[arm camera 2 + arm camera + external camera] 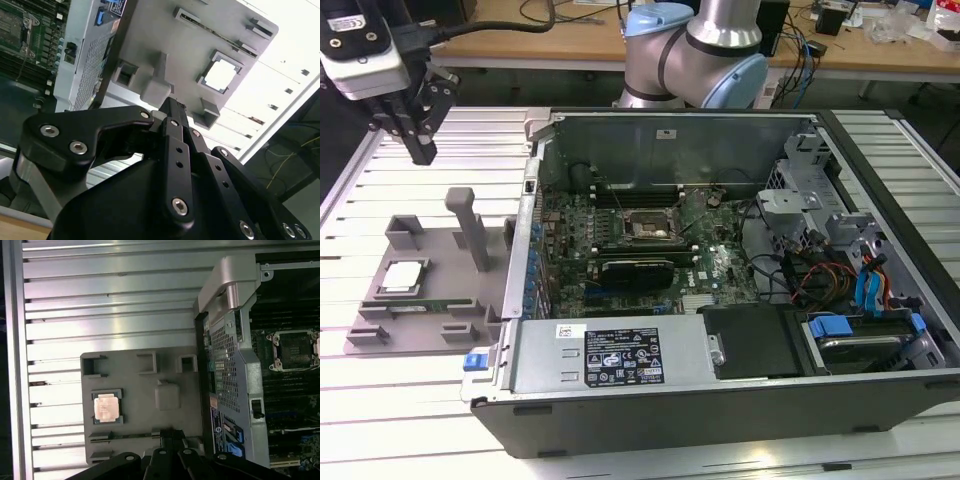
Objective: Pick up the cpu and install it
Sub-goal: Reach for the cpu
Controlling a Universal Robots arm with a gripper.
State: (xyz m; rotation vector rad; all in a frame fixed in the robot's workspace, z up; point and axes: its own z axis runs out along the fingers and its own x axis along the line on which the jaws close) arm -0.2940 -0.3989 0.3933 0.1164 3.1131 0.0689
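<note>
One black pair of fingers [421, 140], pressed together, pinching nothing, high over the slatted counter [400, 400]. Below the fingers and well apart: one grey tray [440, 262] with one silver-topped cpu [402, 276] lying flat in its square recess. Just beyond the cpu from the fingers, one green memory stick [420, 305] slotted in the same tray. To the exterior view's right of the fingers, one open case [620, 350], one socket [645, 225] inside it.
</note>
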